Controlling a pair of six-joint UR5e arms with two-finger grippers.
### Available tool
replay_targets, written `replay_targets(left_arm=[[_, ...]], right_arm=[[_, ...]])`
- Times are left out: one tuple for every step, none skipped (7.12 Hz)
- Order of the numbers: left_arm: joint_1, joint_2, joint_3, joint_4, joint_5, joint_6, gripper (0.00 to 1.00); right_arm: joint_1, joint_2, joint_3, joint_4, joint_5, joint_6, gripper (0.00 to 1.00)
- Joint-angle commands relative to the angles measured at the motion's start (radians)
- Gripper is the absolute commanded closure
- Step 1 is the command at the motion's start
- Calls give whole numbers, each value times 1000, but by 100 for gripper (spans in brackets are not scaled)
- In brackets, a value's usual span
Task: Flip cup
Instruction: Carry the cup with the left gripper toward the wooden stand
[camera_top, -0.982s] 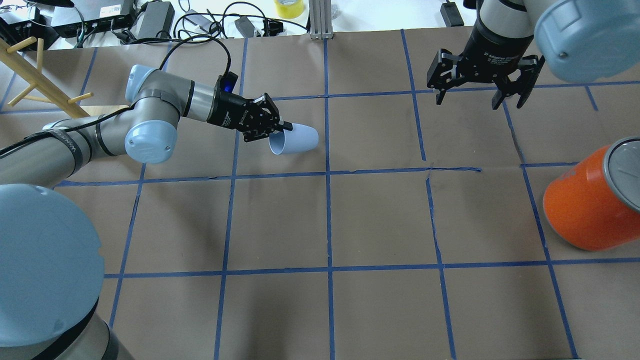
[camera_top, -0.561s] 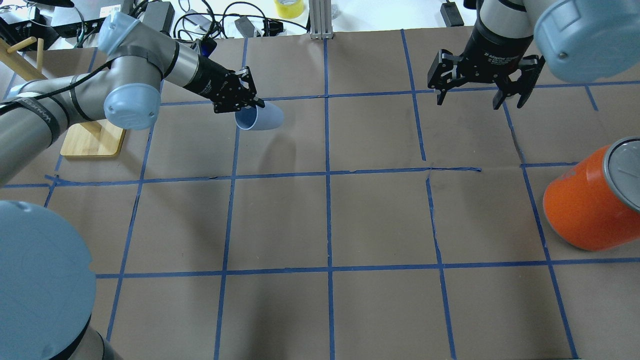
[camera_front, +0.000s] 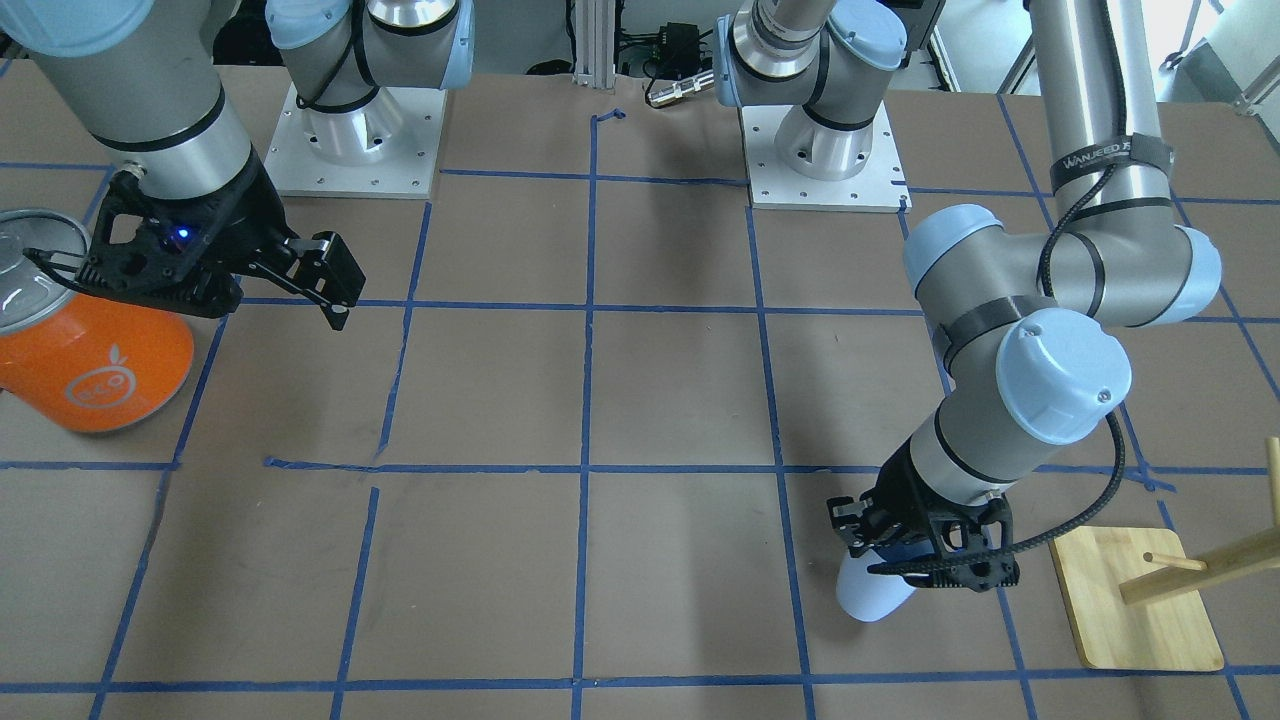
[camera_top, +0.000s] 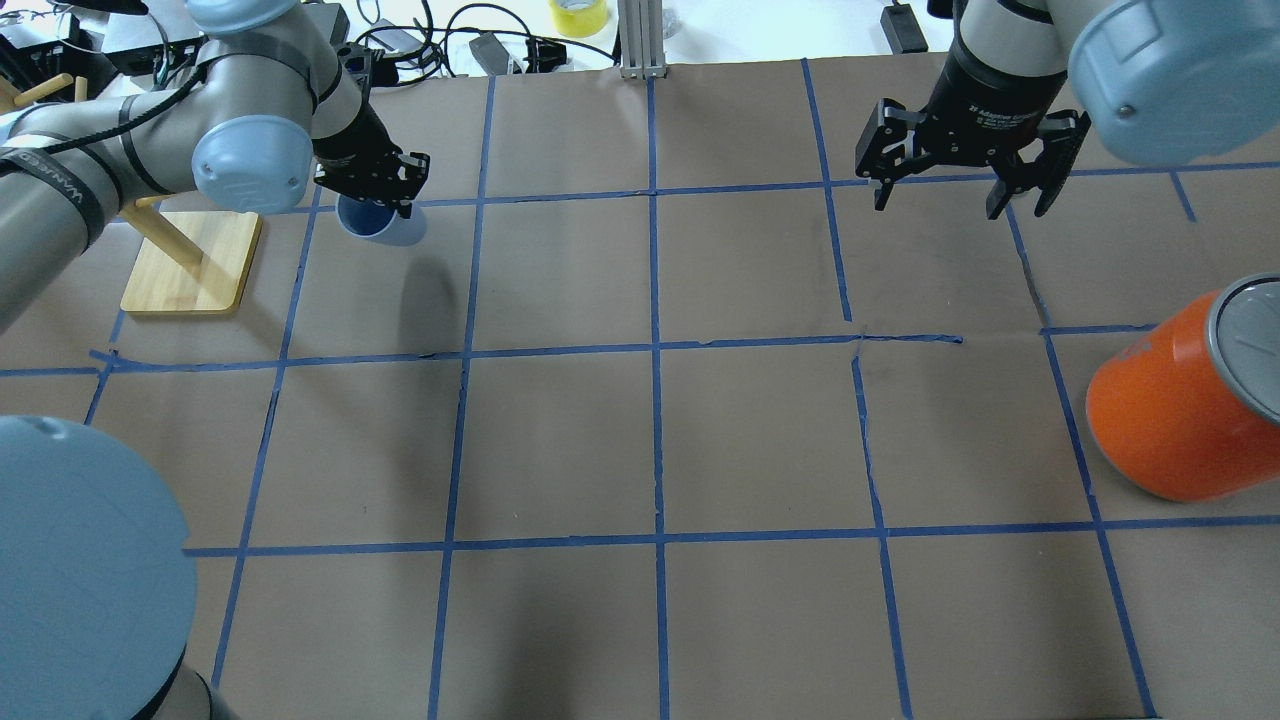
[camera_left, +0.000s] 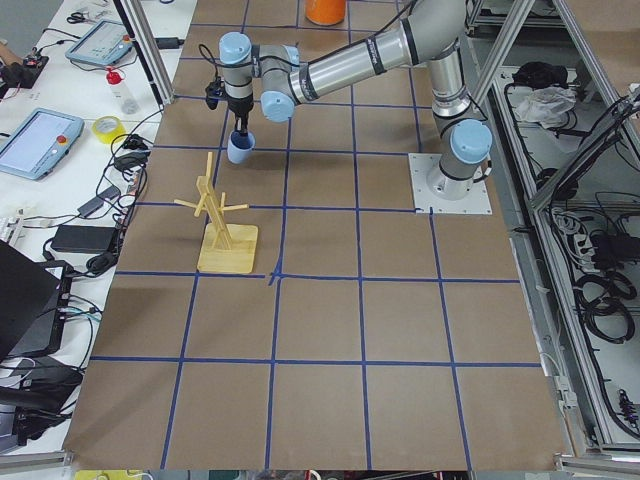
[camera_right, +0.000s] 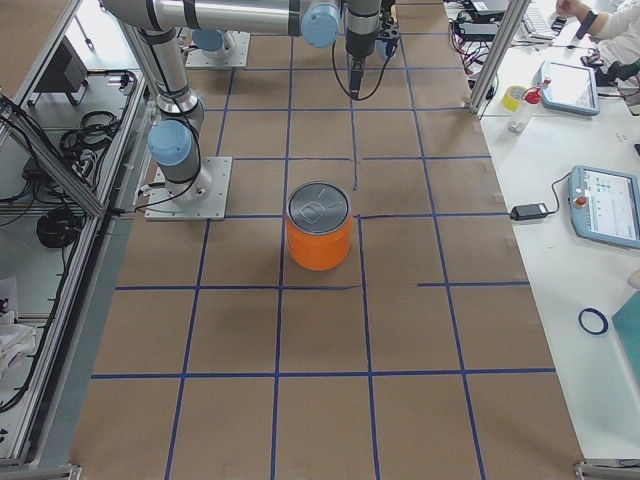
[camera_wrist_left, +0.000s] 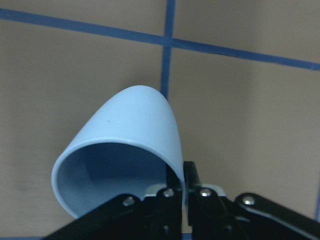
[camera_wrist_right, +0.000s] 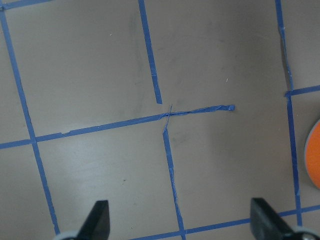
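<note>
The pale blue cup (camera_top: 388, 228) hangs from my left gripper (camera_top: 375, 195), which is shut on its rim. One finger is inside the mouth and one outside, as the left wrist view shows on the cup (camera_wrist_left: 125, 145). The cup is tilted, with its mouth up toward the gripper and its closed end lower, above the paper near the far left. It also shows in the front view (camera_front: 870, 595) and the left side view (camera_left: 240, 150). My right gripper (camera_top: 955, 200) is open and empty at the far right, its fingers (camera_wrist_right: 100, 222) spread wide over the taped grid.
A big orange can (camera_top: 1170, 420) with a silver lid stands at the right edge. A wooden peg stand (camera_top: 190, 260) stands just left of the cup. Cables and boxes lie beyond the table's far edge. Blue tape lines mark squares on the brown paper.
My left arm has swung the cup left and toward the far edge, close to the wooden stand. The cup has turned from lying sideways toward mouth-up. The right arm has not moved.
</note>
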Motion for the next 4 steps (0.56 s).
replay_targets(left_arm=[[-1,-11,14,-22,69,83,100],[-1,-17,5,-34,85,83,100],[-1,-20,8,-66,91,83,100],[-1,-22,5,-63,91,82,100]], right_arm=[[0,0,1,2,-1,0,0],[0,1,1,2,1,0,0],[0,2,1,2,1,2,0],[0,2,1,2,1,2,0]])
